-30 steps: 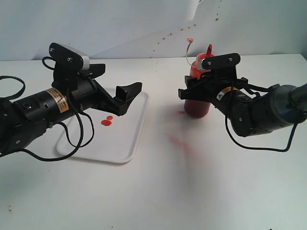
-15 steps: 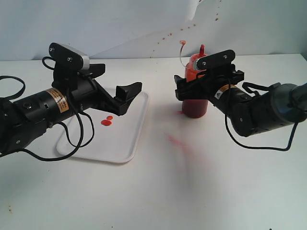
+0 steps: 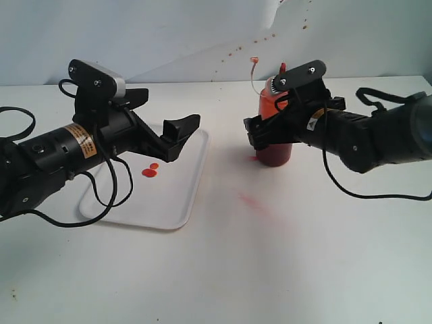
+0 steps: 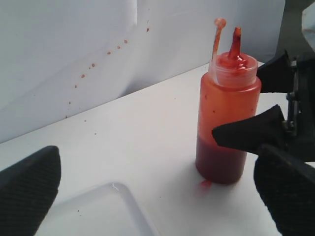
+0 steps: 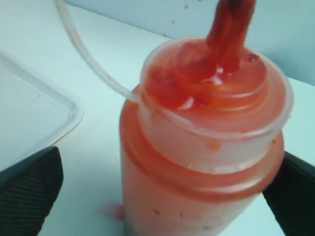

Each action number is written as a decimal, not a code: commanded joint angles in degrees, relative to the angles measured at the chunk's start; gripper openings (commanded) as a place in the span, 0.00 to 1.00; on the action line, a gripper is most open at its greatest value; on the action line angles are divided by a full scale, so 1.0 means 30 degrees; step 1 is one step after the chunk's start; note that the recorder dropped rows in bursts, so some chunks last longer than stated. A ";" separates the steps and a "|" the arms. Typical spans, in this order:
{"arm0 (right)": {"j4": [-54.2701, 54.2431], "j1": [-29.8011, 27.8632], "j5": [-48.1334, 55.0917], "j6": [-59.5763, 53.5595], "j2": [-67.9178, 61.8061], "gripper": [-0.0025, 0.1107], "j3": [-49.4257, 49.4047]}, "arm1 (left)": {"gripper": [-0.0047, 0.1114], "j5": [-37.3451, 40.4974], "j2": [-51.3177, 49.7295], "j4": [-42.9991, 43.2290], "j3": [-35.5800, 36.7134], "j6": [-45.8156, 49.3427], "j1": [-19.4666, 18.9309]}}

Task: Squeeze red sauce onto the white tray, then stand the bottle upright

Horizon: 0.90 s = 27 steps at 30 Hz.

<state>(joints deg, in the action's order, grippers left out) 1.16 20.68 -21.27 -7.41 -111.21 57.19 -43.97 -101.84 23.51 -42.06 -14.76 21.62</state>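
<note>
The bottle (image 3: 275, 154) stands upright on the surface (image 3: 270, 270), right of centre and well apart from the tray (image 3: 175, 196).

Far left, my left jaws are spread wide and hold nothing; they hang above the tray's far half, pointing toward the bottle. The tray lies flat under them, and two small blobs of sauce (image 3: 150, 172) sit on it near its middle, just beside each other.

Between tray and bottle, a faint pale-red smear (image 3: 251, 200) marks the bare surface. A small red spot lies at the bottle's foot.

On the right, my right jaws are spread around the bottle at mid-height, one on each side. The wrist view shows one side standing clear of the bottle and the other just beside it.

Dark sauce fills the bottle's lower part. The nozzle (image 4: 236, 42) points up, uncapped, and the cap (image 4: 219, 22) sticks up on its thin tether just beside the nozzle.
</note>
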 commanded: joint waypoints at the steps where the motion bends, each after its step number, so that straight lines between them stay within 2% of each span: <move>1: 0.0889 -0.0010 0.3191 0.0124 0.1660 0.95 0.0089 | 0.94 -0.0374 0.0152 -0.0186 -0.0074 0.0091 0.0102; 7: 0.0889 0.0395 0.6203 0.0205 0.3382 0.95 0.0089 | 0.94 -0.0374 0.0152 -0.0186 -0.0074 0.0091 0.0102; 16: 0.0889 0.0938 0.8818 0.0205 0.5819 0.95 0.0089 | 0.94 -0.0374 0.0152 -0.0186 -0.0074 0.0091 0.0102; 27: 0.0889 0.0938 1.1066 -0.0209 1.2249 0.95 -0.0529 | 0.94 -0.0326 0.0152 -0.0186 -0.0074 0.0091 0.0102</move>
<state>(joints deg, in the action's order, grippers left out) 3.26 23.39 11.21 -7.03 -79.16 56.98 -44.52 -101.84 23.51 -42.06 -14.76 21.62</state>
